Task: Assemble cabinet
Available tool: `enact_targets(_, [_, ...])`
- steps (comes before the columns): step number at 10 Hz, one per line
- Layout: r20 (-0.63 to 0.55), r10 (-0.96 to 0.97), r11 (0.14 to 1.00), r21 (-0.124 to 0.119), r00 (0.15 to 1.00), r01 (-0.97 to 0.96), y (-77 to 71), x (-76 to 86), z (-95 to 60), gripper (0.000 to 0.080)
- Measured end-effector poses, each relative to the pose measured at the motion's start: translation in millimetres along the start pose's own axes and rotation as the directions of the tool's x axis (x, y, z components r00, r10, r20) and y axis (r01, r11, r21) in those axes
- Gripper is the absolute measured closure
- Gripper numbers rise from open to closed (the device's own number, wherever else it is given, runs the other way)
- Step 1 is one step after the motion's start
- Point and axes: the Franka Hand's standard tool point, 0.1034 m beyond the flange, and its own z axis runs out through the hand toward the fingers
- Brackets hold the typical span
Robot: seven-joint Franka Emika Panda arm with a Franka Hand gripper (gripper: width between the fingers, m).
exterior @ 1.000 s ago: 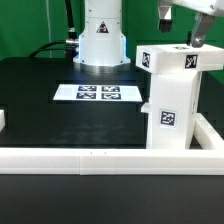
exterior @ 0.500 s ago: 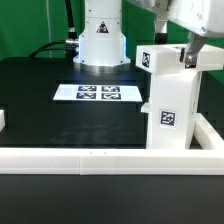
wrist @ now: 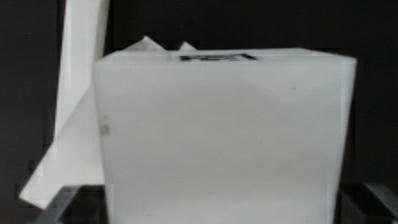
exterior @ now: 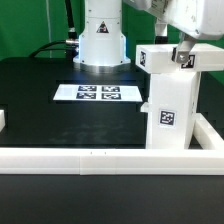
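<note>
The cabinet is a tall white box with black-and-white tags. It stands upright at the exterior view's right, in the corner of the low white rail. My gripper has come down over the cabinet's top right part, with one finger in front of a tag. In the wrist view the cabinet fills most of the picture. My gripper is closing on it, with a dark finger on each side.
The marker board lies flat on the black table in front of the robot's white base. The rail runs along the front and up the right side. A small white piece shows at the left edge. A long white strip lies beside the cabinet.
My gripper has come down from above the cabinet's top right onto its upper part. The cabinet has turned slightly.
</note>
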Motion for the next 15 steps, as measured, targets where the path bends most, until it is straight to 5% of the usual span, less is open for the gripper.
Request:
enact_targets(7, [0.013,0.521,0.853,0.022,0.853,-0.521,-4.9,-1.2,0.9,0.0235])
enact_targets(11, [0.031,0.746,0.665,0.029,0.666,-0.746,-8.6,0.1,2.0,0.0235])
enact_targets(14, [0.053,0.929,0.365,0.024,0.366,-0.931,-12.0,3.4,2.1,0.0235])
enact_targets(15, [0.054,0.977,0.204,0.028,0.205,-0.979,-12.2,6.6,1.7,0.0235])
